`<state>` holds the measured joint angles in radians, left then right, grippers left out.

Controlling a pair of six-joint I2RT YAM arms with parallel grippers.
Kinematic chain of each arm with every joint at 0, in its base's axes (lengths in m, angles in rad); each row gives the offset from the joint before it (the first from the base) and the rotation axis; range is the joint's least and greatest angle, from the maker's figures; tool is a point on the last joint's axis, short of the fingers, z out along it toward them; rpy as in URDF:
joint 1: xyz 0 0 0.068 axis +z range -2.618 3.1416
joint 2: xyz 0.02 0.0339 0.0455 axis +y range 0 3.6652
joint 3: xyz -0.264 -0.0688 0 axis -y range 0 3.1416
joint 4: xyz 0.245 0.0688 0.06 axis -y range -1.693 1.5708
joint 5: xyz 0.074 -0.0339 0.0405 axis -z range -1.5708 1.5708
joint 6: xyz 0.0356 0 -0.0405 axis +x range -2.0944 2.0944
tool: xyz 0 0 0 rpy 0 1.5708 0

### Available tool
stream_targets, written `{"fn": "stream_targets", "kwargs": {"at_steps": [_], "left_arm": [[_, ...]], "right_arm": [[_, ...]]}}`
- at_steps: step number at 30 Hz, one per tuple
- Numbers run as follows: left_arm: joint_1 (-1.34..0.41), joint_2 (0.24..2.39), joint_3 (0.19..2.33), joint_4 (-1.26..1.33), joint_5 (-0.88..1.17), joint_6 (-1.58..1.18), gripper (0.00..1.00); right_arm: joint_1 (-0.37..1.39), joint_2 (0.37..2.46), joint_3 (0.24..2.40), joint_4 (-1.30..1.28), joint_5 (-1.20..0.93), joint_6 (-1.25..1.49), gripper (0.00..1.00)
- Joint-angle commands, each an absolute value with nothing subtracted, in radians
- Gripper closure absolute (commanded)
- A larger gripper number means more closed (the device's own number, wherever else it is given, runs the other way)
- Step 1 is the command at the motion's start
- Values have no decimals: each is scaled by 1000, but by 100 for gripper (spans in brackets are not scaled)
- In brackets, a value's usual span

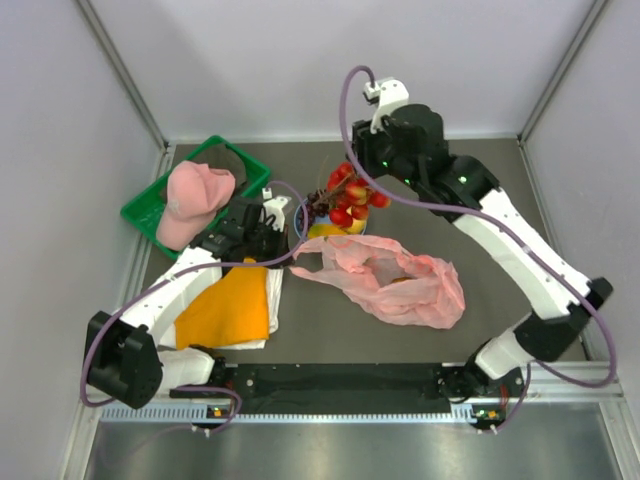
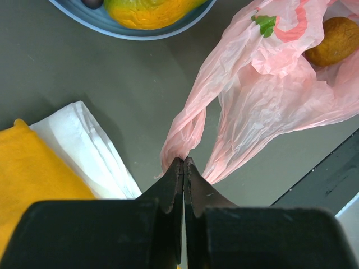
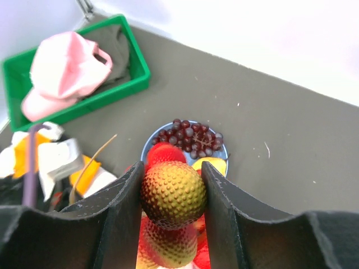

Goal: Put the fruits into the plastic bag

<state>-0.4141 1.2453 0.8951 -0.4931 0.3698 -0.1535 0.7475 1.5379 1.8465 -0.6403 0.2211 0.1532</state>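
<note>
Left wrist: left fingers (image 2: 178, 174) tight on plastic bag (image 2: 263, 95) edge; right fingers (image 3: 130, 196) partway apart around bumpy fruit (image 3: 173, 192) over plate (image 3: 146, 150)

Left wrist view: plate (image 2: 112, 25) and mango (image 2: 148, 11) are cut off by the top edge. Brown fruit (image 2: 336, 40) is clipped at the right and partly covered by the plastic bag (image 2: 263, 95). Orange cloth (image 2: 33, 179) is cut at the left. Right wrist view: plate's near half is hidden behind the bumpy fruit (image 3: 174, 193). Red fruits (image 3: 168, 246) beneath are blurred and cut by the bottom edge.

White arms (image 1: 520, 250) carry black joints (image 1: 125, 365), black tools (image 2: 183, 162), purple cables (image 1: 345, 110).
</note>
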Motion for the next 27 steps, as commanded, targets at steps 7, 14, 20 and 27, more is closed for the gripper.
{"fn": "stream_targets", "kwargs": {"at_steps": [7, 14, 20, 27], "left_arm": [[-417, 1210, 899, -424, 488, -201, 100], [-417, 1221, 905, -423, 506, -203, 100], [-417, 1220, 897, -426, 499, -196, 100], [-417, 1215, 894, -422, 509, -187, 100]], "right_arm": [[836, 1270, 1661, -678, 262, 225, 100], [845, 1186, 1461, -634, 181, 331, 100], [850, 1169, 1330, -575, 140, 390, 100], [850, 1193, 1252, -580, 190, 422, 100]]}}
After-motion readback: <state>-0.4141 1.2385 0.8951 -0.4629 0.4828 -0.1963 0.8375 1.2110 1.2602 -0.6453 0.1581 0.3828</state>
